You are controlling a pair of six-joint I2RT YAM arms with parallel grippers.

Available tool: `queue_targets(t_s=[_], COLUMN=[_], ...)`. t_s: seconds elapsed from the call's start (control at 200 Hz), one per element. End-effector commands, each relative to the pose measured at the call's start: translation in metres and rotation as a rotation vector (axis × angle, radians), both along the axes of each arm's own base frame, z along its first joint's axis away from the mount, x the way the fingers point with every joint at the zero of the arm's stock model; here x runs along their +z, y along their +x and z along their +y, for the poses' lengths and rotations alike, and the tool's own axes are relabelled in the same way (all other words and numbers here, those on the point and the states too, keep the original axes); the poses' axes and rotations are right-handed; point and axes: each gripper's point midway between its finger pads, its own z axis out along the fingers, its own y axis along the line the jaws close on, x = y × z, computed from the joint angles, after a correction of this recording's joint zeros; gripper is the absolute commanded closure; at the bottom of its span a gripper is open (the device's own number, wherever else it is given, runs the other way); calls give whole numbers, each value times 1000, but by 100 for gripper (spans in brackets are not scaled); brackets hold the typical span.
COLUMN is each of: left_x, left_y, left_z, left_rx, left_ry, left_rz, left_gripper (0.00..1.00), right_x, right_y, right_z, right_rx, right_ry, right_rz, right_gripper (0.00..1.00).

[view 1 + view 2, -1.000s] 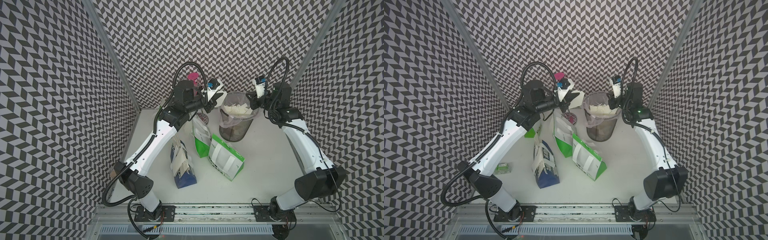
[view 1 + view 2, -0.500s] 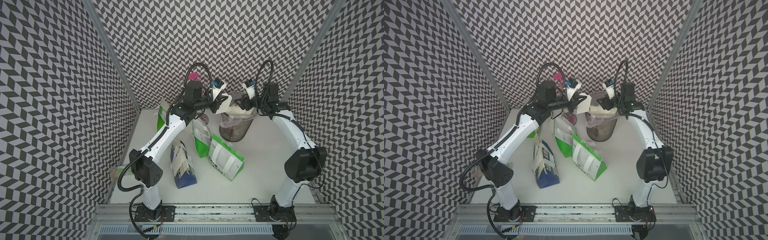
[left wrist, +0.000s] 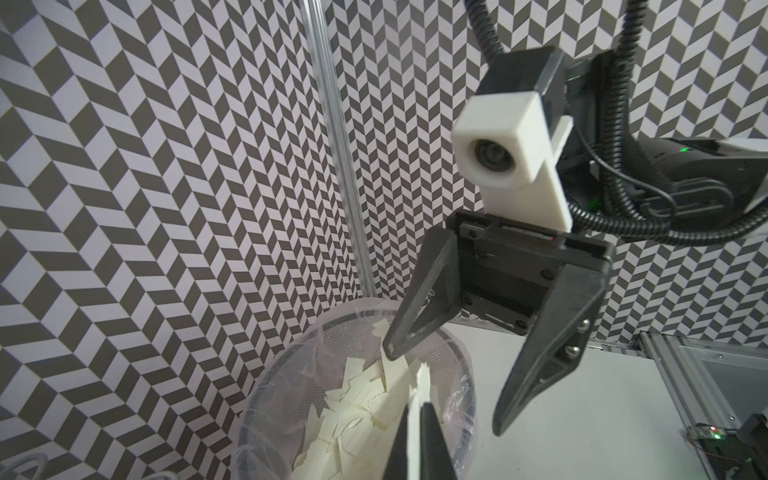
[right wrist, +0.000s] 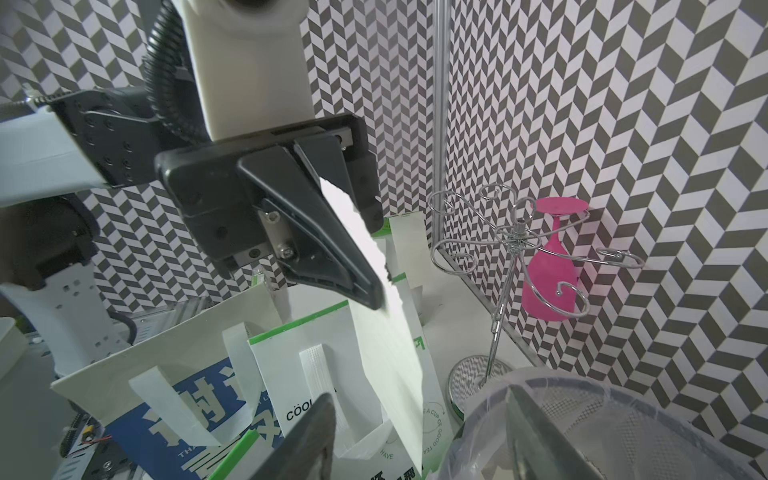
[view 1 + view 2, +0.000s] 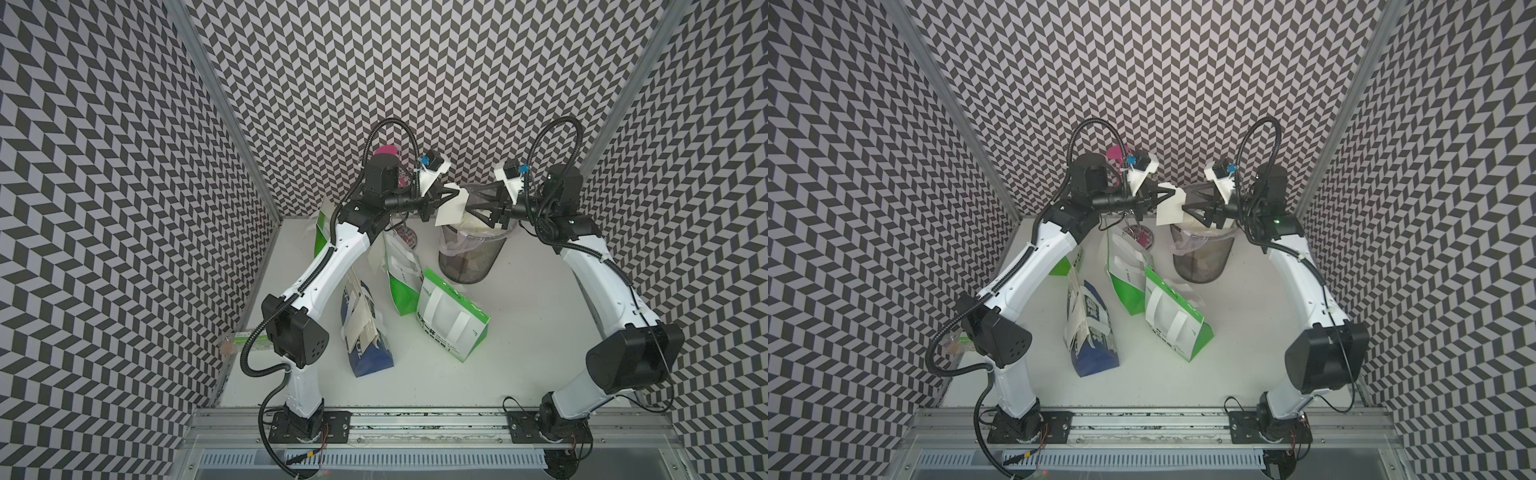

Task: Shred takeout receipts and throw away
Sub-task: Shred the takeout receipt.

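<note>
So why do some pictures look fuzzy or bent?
Both top views: evenly lit, sharp. Left wrist view: the corner post bows. Right wrist view: the receipt glares white near its top; the right hand, close to the lens, is blurred.

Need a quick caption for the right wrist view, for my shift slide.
Left gripper pinching a torn receipt near the lined mesh bin, with the open right gripper facing it.

Bright, even light from above; I get clean pictures.
In both top views the table (image 5: pixel 523 353) shows only soft shadows under the bags (image 5: pixel 368 345), and the walls (image 5: pixel 124 208) bow toward the edges. In the wrist views my nearest fingers (image 4: pixel 307 440) are out of focus, and the receipt (image 4: pixel 386 357) glares white.
</note>
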Motion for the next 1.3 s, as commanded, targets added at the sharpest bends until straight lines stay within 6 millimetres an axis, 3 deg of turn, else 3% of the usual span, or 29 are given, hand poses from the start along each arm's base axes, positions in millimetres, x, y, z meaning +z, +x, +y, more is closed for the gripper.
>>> queue_targets(t_s=[0.0, 0.255, 0.516, 0.646, 0.756, 0.901, 1.111, 1.292], left_x=[2, -4, -6, -6, -6, -3, 8, 10], left_y=[-11, -9, -9, -10, -12, -13, -16, -7], left_z=[-4, -5, -6, -6, -7, -6, -1, 2], left_rx=[-73, -78, -83, -91, -104, -106, -107, -74], left_ry=[-1, 20, 35, 35, 29, 18, -21, -48], left_rz=[4, 21, 28, 33, 43, 84, 167, 247], left_gripper=[100, 100, 100, 100, 100, 100, 100, 100], right_x=[9, 18, 21, 20, 20, 17, 29, 44], right_y=[-8, -12, -12, -10, -8, -1, -1, -28], right_z=[10, 16, 20, 20, 21, 23, 21, 30], right_rx=[93, 141, 150, 143, 128, 16, -192, -319], right_ry=[10, 36, 41, 34, 20, -62, -120, -136], right_rz=[-47, -55, -49, -48, -61, -148, -368, -664], right_gripper=[40, 65, 72, 83, 100, 100, 100, 100])
